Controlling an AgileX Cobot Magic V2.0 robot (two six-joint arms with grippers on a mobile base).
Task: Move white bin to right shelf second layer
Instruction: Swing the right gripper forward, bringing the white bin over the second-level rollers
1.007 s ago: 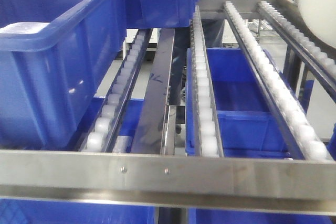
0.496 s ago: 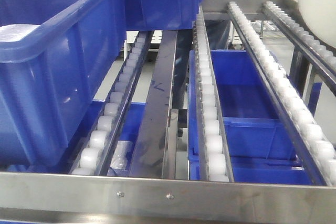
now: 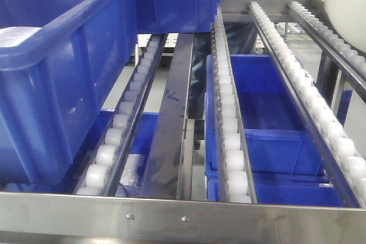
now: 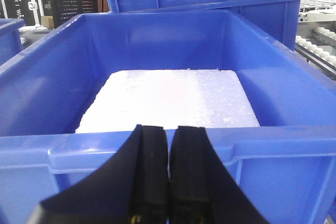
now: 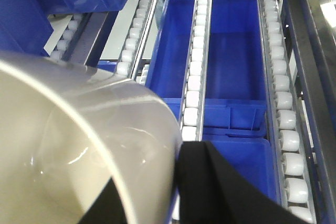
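Above roller rails of shelf level point(image 3: 269, 38), right side: white bin point(image 5: 79, 145) held by right gripper point(image 5: 152, 203), fingers pinching its rim wall, one inside, one outside. Bin visible at top-right corner in front view, looks raised, not yet set down. Left gripper point(image 4: 168, 177) pressed together, empty, hovering at near rim of blue crate point(image 4: 157, 77). Judgement: transport mostly done; lowering onto rollers and release remain.

Cream-white bin point(image 5: 79, 145), blue crates point(image 3: 63, 78), black claw point(image 4: 169, 171)
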